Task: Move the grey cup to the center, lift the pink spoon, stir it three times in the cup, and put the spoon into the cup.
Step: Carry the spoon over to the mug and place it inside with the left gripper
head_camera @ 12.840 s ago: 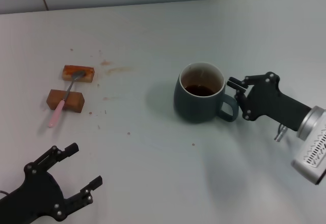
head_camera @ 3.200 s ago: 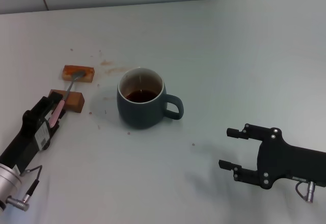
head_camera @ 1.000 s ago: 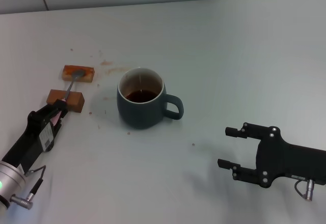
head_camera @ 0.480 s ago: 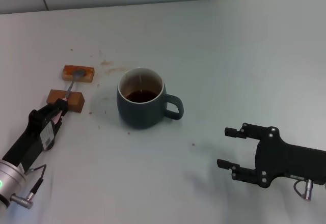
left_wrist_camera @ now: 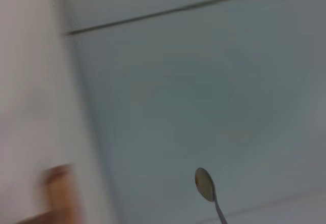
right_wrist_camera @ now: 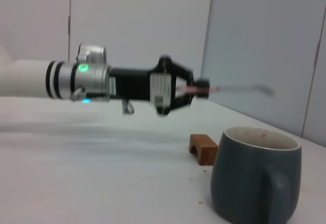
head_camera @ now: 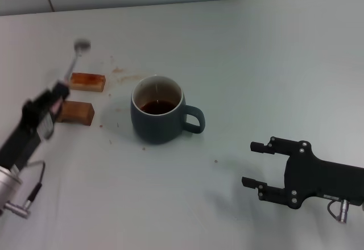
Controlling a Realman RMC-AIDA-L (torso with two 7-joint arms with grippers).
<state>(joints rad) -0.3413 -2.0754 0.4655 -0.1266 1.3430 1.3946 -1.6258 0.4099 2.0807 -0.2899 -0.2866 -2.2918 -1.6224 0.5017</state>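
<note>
We hold the pink spoon (head_camera: 73, 61) in our left gripper (head_camera: 55, 94), whose jaws are closed on the pale handle. The spoon is off the worktop (head_camera: 256, 62) and in the air, its silver bowl pointing away from us, above and a little beyond the far brown block (head_camera: 87, 81). In the left wrist view the metal bowl and a stretch of the neck show (left_wrist_camera: 205, 184), with the pale worktop and a brown block blurred behind. In the right wrist view the left gripper (right_wrist_camera: 201, 88) hangs level over the worktop, with the pink handle and silver neck (right_wrist_camera: 239, 88) reaching out past its tip, higher than the rim of the grey cup (right_wrist_camera: 256, 177).

The grey cup (head_camera: 156, 119) stands upright near the middle of the worktop, with dark liquid inside and its handle turned toward our right side. It is apart from both grippers. The two brown blocks lie to the left of the cup, the near one (head_camera: 75, 112) just beside our left arm.

Our right gripper (head_camera: 254, 163) sits low at the near right of the worktop, well apart from the cup. Its jaws are spread wide and hold nothing.

A few brown stains (head_camera: 126, 77) mark the worktop between the far block and the cup.
</note>
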